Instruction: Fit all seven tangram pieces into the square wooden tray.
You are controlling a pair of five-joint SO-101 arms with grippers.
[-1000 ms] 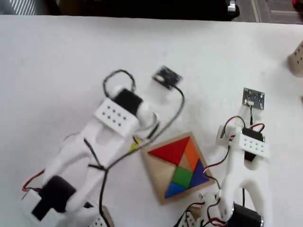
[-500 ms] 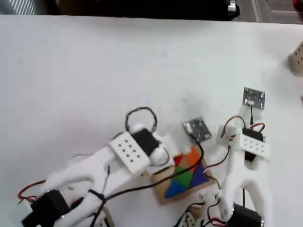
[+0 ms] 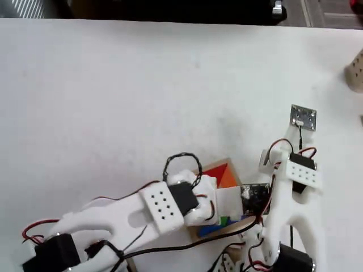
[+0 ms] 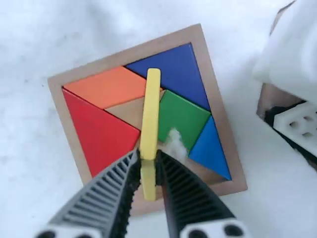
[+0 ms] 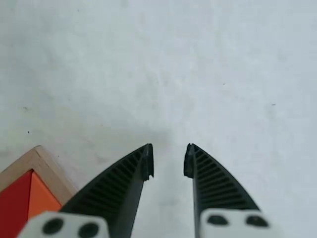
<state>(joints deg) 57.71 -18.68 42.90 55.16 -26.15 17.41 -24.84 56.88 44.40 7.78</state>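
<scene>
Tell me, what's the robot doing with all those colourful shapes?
It's doing a tangram puzzle. The left gripper is pinching a yellow piece on its edge over the wooden tray. A red triangle, an orange piece, a green square and two blue triangles already lie inside, with some bare wood left. The right gripper is open over the table by the tray's corner.

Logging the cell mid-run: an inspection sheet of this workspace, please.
Surface: white table.
Job's things: wooden tray holds red triangle, orange parallelogram, green square, large blue triangle, small blue triangle; yellow piece on edge above it.
Clutter: brownish object at table's right edge.
Grippers: left gripper shut on yellow piece; right gripper open over table beside tray.
Cables: black cable looped on left arm; red wires by right arm.
Surroundings: dark area beyond far edge.
</scene>
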